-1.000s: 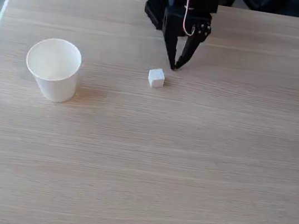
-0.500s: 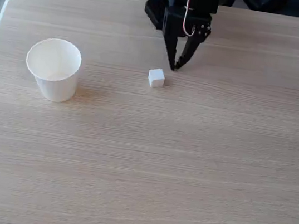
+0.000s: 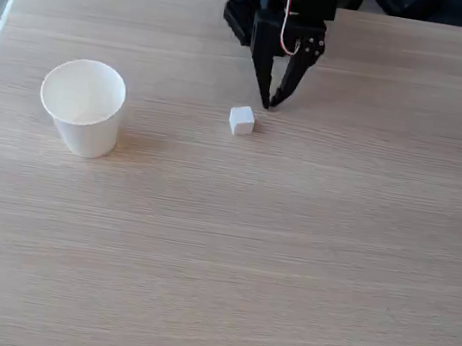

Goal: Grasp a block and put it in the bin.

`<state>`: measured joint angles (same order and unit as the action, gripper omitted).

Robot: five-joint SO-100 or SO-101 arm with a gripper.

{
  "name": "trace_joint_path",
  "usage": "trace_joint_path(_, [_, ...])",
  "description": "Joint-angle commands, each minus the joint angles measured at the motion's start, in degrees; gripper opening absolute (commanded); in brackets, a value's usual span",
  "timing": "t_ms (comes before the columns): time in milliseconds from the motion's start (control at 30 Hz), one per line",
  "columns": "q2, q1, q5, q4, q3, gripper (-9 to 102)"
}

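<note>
The bench (image 3: 305, 262) is a pale wood-grain top under daylight, and some furniture legs stand behind its far edge. From my station I compare this picture with the two before it, and almost nothing has changed: the gripper (image 3: 268, 103) hangs in the same place near the far edge, a little right of the middle, and its tips point down at the wood. The two black fingers meet at the tips, so I read them as closed, and they hold nothing.

The block (image 3: 241, 120) lies on the bench just in front of the fingertips and slightly to the left in the fixed view. It is near them but not touching, and it did not move in the last second. The cup (image 3: 83, 107) stands upright toward the left edge, well apart from the block, with its mouth open.

I judge that the grasp has not begun. In my opinion, I must first open the fingers, then bring them over the block and go down around it.
</note>
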<state>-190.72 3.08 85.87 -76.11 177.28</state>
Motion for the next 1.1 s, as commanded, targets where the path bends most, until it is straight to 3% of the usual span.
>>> trace_joint_path(0, [-0.18, -0.35, -0.26, -0.26, 0.79, 0])
trace_joint_path(333, [-0.09, -0.97, 0.88, -0.35, 0.79, 0])
trace_joint_path(767, [12.04, -10.72, 6.06, 1.32, -3.52, 0])
trace_joint_path(1067, [21.27, -14.41, 5.27, -4.48, -15.03, 3])
